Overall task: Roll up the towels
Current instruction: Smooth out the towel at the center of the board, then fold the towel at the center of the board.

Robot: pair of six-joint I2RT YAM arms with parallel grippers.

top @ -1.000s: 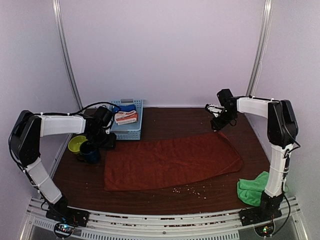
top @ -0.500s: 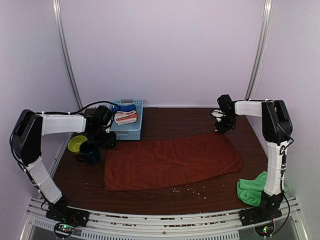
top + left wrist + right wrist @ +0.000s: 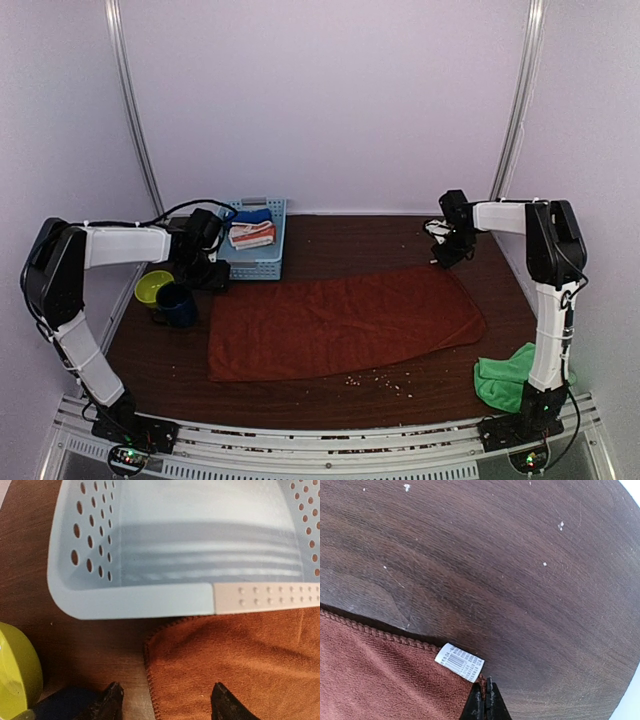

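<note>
The rust towel (image 3: 340, 320) lies spread flat across the middle of the table. My right gripper (image 3: 447, 255) is at its far right corner. In the right wrist view its fingertips (image 3: 485, 700) are pressed together on the very corner of the rust towel (image 3: 380, 680), next to the white tag (image 3: 459, 662). My left gripper (image 3: 205, 270) is at the far left corner, open. Its fingertips (image 3: 166, 700) straddle the hemmed edge of the rust towel (image 3: 240, 660), one over wood, one over cloth. The green towel (image 3: 505, 378) lies bunched at the near right by the right arm's base.
A light blue perforated basket (image 3: 255, 265) holding a blue cloth (image 3: 255, 215) and a striped cloth (image 3: 252, 235) stands just beyond the left gripper; its rim (image 3: 140, 600) fills the left wrist view. A yellow-green bowl (image 3: 152, 287) and dark mug (image 3: 180, 305) sit left. Crumbs (image 3: 380, 378) lie near the front.
My right gripper has lowered onto the towel's far right corner and shut on it. My left gripper has shifted slightly and widened a little.
</note>
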